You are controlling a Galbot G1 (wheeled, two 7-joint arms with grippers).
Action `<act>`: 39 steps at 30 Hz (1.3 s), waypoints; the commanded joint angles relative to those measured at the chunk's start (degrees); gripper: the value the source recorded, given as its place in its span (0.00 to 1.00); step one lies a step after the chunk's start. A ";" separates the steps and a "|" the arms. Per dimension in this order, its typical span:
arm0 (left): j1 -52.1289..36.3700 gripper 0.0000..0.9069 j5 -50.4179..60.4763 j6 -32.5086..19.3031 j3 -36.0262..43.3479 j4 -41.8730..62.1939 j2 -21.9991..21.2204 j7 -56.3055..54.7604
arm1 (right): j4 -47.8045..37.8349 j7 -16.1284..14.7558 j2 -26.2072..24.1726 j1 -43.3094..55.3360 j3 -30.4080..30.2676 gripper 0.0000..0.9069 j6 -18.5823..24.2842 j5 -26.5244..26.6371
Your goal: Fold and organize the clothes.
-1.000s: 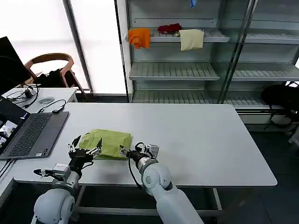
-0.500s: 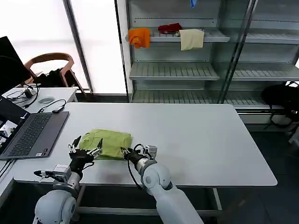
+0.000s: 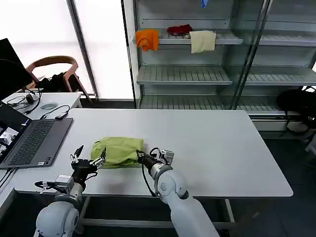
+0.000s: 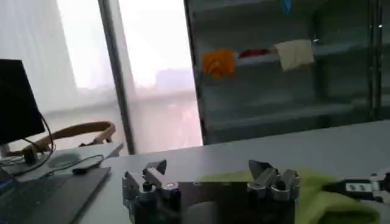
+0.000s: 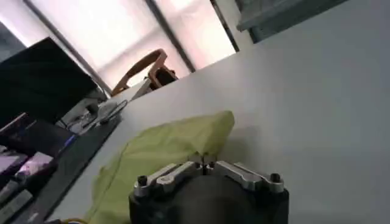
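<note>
The lime-green thin fabric T-shirt (image 3: 118, 151) lies folded on the white table (image 3: 217, 148), long axis left-right. The right gripper (image 3: 139, 157), clamped on its right edge, is nearer; the left gripper (image 3: 88, 161) stands spread apart just left.

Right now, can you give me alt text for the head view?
A folded lime-green T-shirt lies near the front of a white table. The right hand is shut on its near right edge; the left hand, open, is beside its left edge.
</note>
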 commanded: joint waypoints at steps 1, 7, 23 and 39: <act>-0.70 1.00 -0.01 -0.23 0.18 1.72 0.12 0.06 | 9.44 -1.27 -15.35 -2.81 9.13 0.00 -0.04 3.71; -2.15 1.00 0.24 -0.24 1.43 3.37 -0.29 0.13 | 10.31 -4.95 -22.57 -7.26 13.82 0.00 0.01 2.10; -2.79 1.00 -0.48 -0.40 1.43 5.05 0.01 0.30 | 7.32 -6.92 -20.47 -7.32 15.04 1.00 0.13 -4.03; -2.73 1.00 -2.77 -0.17 1.18 3.90 0.01 0.38 | 13.68 -13.94 -16.66 -12.42 15.00 1.00 0.34 -40.29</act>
